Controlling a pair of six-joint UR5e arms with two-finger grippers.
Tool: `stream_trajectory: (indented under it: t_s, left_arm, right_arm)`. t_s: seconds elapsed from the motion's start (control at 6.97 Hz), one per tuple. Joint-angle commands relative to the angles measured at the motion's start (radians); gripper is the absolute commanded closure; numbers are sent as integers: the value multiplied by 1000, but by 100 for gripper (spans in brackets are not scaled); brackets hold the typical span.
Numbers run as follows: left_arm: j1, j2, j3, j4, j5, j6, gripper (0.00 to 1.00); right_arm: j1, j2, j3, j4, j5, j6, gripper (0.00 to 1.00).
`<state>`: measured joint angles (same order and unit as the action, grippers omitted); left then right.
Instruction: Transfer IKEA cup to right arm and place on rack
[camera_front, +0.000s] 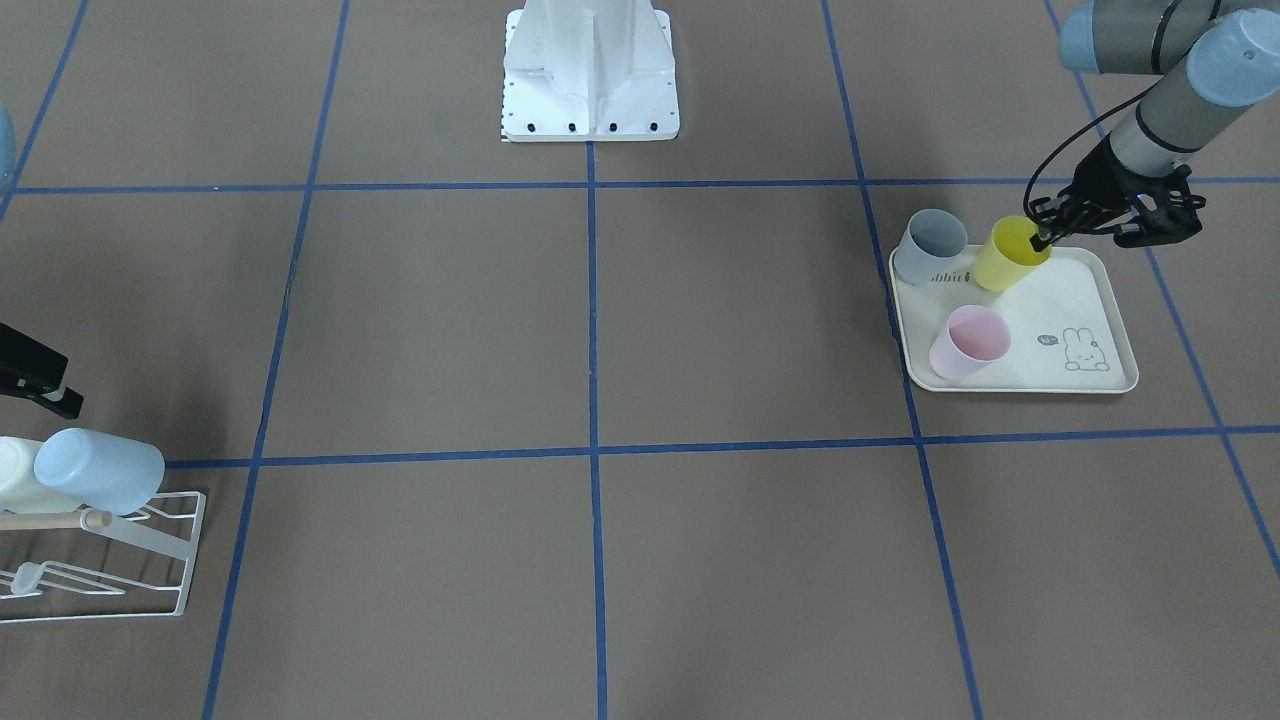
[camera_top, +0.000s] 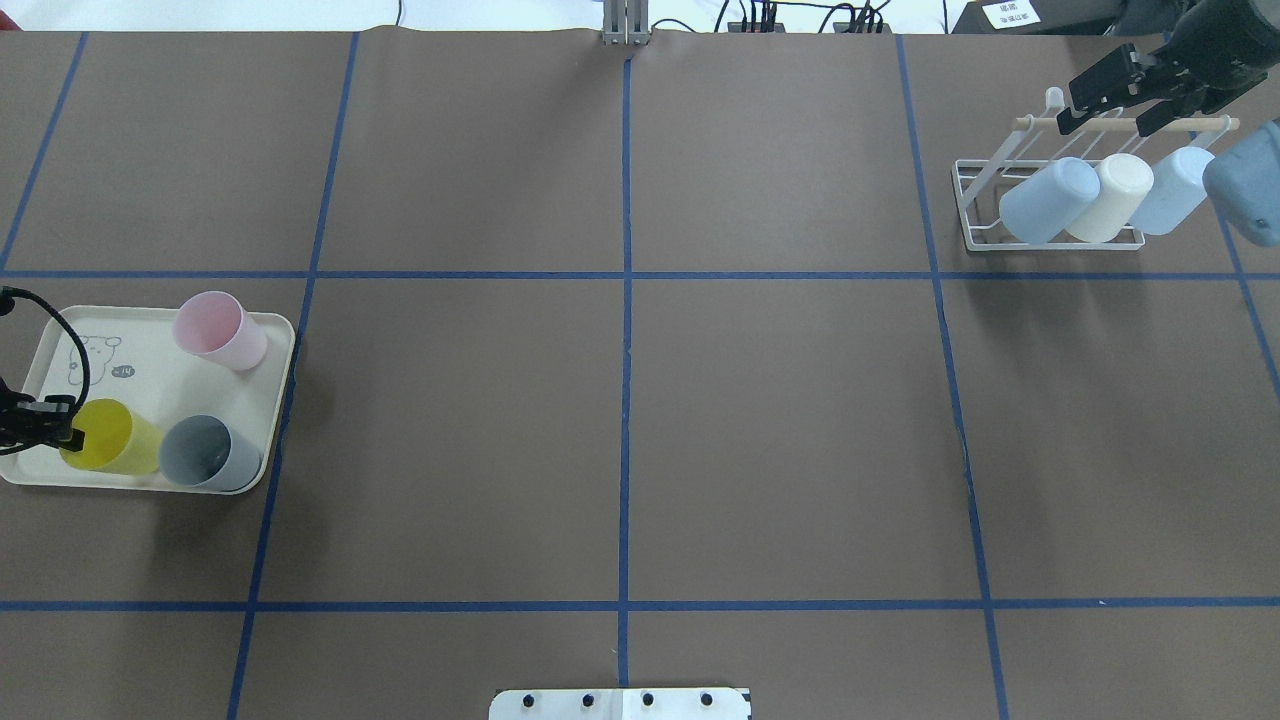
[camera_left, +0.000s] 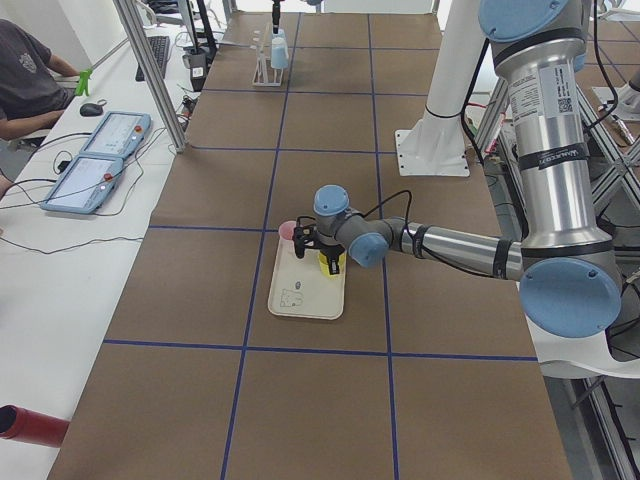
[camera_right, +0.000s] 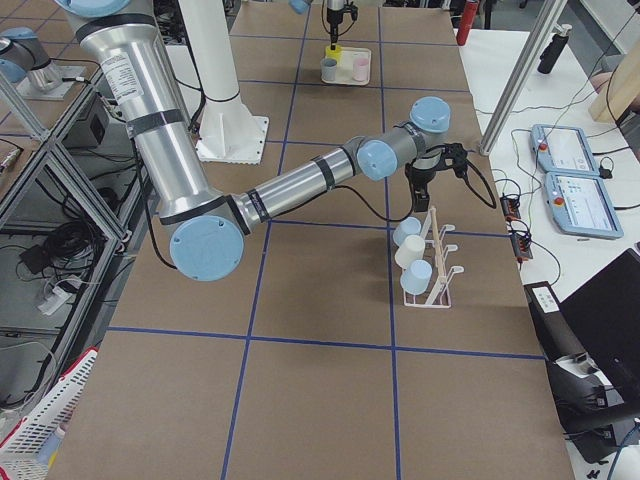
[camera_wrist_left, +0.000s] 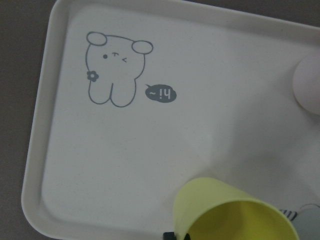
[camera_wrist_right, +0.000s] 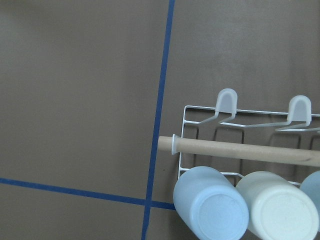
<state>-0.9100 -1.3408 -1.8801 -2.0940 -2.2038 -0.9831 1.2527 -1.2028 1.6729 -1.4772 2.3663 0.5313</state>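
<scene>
A yellow cup (camera_front: 1010, 255) (camera_top: 110, 438) stands slightly tilted at the robot-side end of the cream rabbit-print tray (camera_top: 150, 390). My left gripper (camera_front: 1042, 240) (camera_top: 65, 432) is shut on its rim, one finger inside the cup. In the left wrist view the yellow cup (camera_wrist_left: 235, 215) fills the bottom edge. The white wire rack (camera_top: 1050, 235) (camera_front: 150, 560) stands at the far right and holds three upturned cups, two light blue and one cream. My right gripper (camera_top: 1115, 100) hovers open over the rack's wooden dowel (camera_wrist_right: 240, 150), holding nothing.
On the tray, a pink cup (camera_top: 215, 330) stands at the far end and a grey cup (camera_top: 205, 455) right beside the yellow one. The robot's white base (camera_front: 590, 70) is at the table's middle edge. A person sits at a side desk (camera_left: 30, 80).
</scene>
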Motion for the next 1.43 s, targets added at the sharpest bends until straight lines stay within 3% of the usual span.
stream_trajectory:
  t_s: [0.0, 0.14, 0.29, 0.43, 0.86, 1.0, 1.29]
  left_arm:
    - [-77, 40, -51, 5, -23, 38, 100]
    - [-157, 34, -103, 58, -66, 38, 100]
    - [-177, -4, -182, 153, -68, 31, 100]
    - [-179, -65, -207, 166, -70, 6, 100]
    - [-168, -350, -200, 151, -119, -356, 100]
    - [-139, -451, -185, 114, -119, -514, 100]
    - [21, -597, -93, -126, -108, -796, 100]
  right_arm:
    - [-1, 0, 1, 1, 1, 1, 1]
    - [-1, 2, 11, 0, 1, 3, 1]
    - [-2, 0, 54, 1, 2, 71, 1]
    - [-27, -17, 121, 3, 2, 146, 1]
    - [-120, -55, 328, 14, -1, 359, 1]
    - [-162, -54, 367, 62, -4, 448, 1]
    - [-199, -55, 341, 405, -4, 797, 1]
